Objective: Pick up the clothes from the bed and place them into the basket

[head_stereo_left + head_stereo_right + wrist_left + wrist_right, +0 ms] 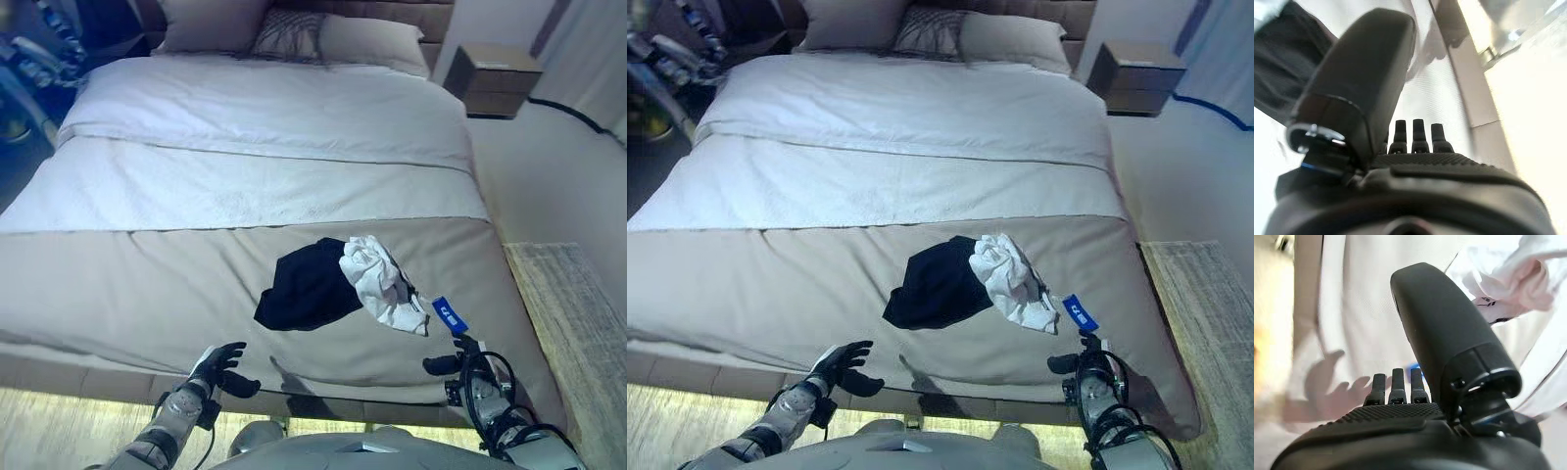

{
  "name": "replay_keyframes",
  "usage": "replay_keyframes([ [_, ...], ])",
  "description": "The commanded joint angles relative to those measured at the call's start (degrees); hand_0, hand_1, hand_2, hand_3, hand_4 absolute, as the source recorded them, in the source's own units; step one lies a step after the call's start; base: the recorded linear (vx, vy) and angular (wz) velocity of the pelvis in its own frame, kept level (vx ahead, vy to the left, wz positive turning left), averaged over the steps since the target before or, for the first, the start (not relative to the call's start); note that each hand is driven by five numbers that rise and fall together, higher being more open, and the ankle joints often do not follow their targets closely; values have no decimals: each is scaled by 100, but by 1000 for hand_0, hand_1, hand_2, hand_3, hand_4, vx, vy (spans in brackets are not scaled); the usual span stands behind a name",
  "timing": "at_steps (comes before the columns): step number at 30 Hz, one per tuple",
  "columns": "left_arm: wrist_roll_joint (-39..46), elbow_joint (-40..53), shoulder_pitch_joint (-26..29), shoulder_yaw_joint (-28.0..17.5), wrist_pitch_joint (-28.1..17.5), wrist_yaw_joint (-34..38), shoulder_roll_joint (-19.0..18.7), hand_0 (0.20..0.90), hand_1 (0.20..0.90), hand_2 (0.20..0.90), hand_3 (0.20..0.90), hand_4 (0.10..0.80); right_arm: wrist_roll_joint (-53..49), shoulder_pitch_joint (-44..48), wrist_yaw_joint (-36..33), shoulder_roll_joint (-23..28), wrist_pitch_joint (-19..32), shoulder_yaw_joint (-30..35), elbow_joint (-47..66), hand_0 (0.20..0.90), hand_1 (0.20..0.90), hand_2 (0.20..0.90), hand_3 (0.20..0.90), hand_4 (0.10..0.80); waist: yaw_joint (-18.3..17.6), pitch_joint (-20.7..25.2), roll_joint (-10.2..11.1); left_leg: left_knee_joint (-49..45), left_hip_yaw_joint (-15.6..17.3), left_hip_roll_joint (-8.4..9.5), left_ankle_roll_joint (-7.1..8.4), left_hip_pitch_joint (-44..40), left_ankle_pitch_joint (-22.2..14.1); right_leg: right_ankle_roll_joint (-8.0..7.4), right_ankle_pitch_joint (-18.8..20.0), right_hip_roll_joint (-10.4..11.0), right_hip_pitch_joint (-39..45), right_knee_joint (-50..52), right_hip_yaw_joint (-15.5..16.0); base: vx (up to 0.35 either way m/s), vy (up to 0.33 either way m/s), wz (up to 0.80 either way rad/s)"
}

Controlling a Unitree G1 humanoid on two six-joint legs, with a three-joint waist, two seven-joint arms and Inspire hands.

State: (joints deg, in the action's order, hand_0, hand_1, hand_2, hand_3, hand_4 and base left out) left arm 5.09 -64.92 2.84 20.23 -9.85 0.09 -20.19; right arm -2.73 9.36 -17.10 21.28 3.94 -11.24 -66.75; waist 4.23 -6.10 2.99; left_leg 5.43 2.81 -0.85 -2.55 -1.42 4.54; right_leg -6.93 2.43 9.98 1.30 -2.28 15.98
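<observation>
Working from the left, we are seeing the left hand [217,369] hovering at the foot edge of the bed [147,284], fingers relaxed and spread, holding nothing; its own wrist view is showing the thumb [1359,83] standing clear of the fingertips [1418,129], with a dark fold of cloth showing past the thumb, which the head views are placing well apart from that hand. Moving toward the middle, the clothes are lying on the tan blanket near the foot of the bed: a black garment [306,286] bunched in a heap, and a white garment [380,280] crumpled against its right side, touching and partly overlapping it. Just beside the white cloth's lower right, a small blue tag [446,313] is lying on the blanket. Further right, the right hand [460,364] is hanging near that tag; the head views are showing little of its fingers, while its wrist view is showing them straight and empty, with the white garment beyond the thumb [1444,328]. At the far right, a wooden nightstand [495,78] is standing beside the pillows [294,34].
</observation>
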Motion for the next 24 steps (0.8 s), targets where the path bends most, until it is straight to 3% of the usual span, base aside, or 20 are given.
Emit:
replay_keyframes([
  [1,106,54,139,-82,-129,20,-96,900,900,900,900,800,727,681,62,762,655,-218,537,900,900,900,900,800,415,41,47,-43,375,-49,300,-104,-503,-179,149,-93,32,338,118,118,-148,21],
  [7,-31,101,-168,-176,-187,-80,-214,900,900,900,900,800,790,977,219,985,829,-623,1062,900,900,900,900,800,653,-81,101,-43,222,-92,346,-84,-458,-115,37,-183,182,249,302,83,-96,18],
  [16,198,303,239,-65,-141,-175,-490,900,900,900,900,800,603,2331,34,1189,544,-1014,1148,900,900,900,900,800,913,-603,65,-178,-56,-139,365,376,-305,6,-87,-279,-182,530,442,7,-83,18],
  [24,658,395,698,220,-406,-157,-518,900,900,900,900,800,328,3568,-205,1558,297,-1223,480,900,900,900,900,800,1152,-1334,-303,-920,-384,-28,405,1442,-202,170,-239,-143,-891,1111,638,-50,-23,23],
])
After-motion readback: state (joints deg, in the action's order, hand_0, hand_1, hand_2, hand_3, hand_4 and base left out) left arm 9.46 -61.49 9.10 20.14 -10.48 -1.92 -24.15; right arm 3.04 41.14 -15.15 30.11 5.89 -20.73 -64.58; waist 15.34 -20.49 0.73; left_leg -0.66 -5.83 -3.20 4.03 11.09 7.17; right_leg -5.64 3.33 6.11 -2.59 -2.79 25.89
